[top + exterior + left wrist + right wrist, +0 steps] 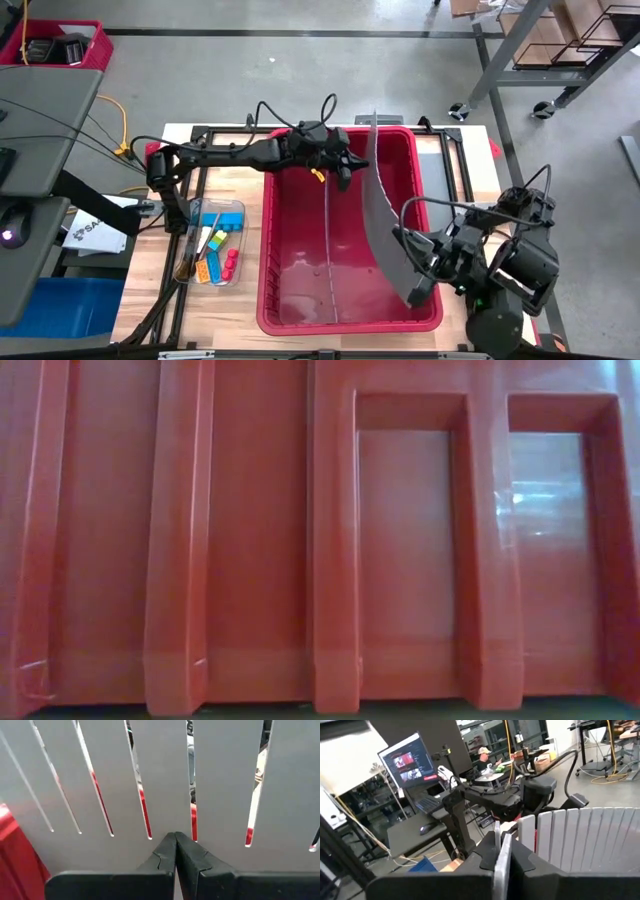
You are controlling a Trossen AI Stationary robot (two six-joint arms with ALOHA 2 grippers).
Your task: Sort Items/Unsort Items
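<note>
The items (217, 250), small orange, blue, yellow, red and green blocky pieces with thin dark sticks, are gathered in a clear shallow plastic tray (236, 208) at centre left of the high view, on the pale wooden counter (240, 300). Just right of them a large red plastic bin (345, 318) is seen. A grey slotted divider sheet (378, 200) is held curved over the bin: the left gripper (345, 160) is shut on nothing, its tips against the sheet's face near the upper end at top centre, the right gripper (420, 285) pinched on its lower end at lower right. Printed paper at far left shows letters "SA". Grey concrete floor surrounds the counter; a lit monitor and a seated person appear beyond.
</note>
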